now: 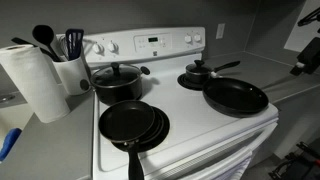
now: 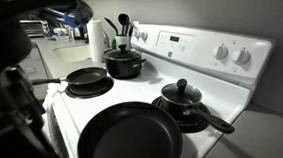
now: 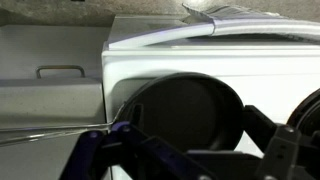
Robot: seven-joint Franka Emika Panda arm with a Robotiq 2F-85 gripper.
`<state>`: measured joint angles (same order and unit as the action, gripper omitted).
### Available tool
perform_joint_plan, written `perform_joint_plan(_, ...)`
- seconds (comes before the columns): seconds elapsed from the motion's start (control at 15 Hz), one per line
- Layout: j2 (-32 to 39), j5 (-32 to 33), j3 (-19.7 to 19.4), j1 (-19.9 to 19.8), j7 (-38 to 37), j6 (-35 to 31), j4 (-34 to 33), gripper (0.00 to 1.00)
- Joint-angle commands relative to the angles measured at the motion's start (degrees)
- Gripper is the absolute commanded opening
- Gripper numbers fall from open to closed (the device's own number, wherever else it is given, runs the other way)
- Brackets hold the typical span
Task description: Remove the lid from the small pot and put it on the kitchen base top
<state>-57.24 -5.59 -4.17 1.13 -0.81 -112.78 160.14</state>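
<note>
The small pot (image 1: 200, 78) stands on the white stove's back burner with its long handle (image 1: 226, 67) pointing away. It also shows in an exterior view (image 2: 183, 104). The lid (image 1: 199, 70) with its black knob sits closed on the small pot in both exterior views (image 2: 183, 93). The pale grey kitchen base top (image 1: 275, 72) lies beside the stove. In the wrist view my gripper (image 3: 194, 114) is open and empty, its fingers spread over a black frying pan (image 3: 185, 105). The small pot and lid are out of the wrist view.
A big two-handled black pot (image 1: 117, 82) with its own lid stands at the back. Frying pans (image 1: 236, 98) (image 1: 133, 125) fill the front burners. A paper towel roll (image 1: 33, 80) and a utensil holder (image 1: 70, 62) stand on the counter. My dark arm (image 2: 11, 80) blocks one side.
</note>
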Motion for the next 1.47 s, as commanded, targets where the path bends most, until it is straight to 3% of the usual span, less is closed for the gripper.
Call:
perform_joint_plan(0.0,0.21,-0.57,0.58,-0.71,0.53,0.56,0.63,1.0)
perform_joint_plan(0.87,1.06,-0.69,0.35,-0.43,1.03,0.52,1.76,1.0)
perform_joint_plan(1.4,4.92,-1.2,0.93,0.8,1.47,-3.52,0.37,1.0)
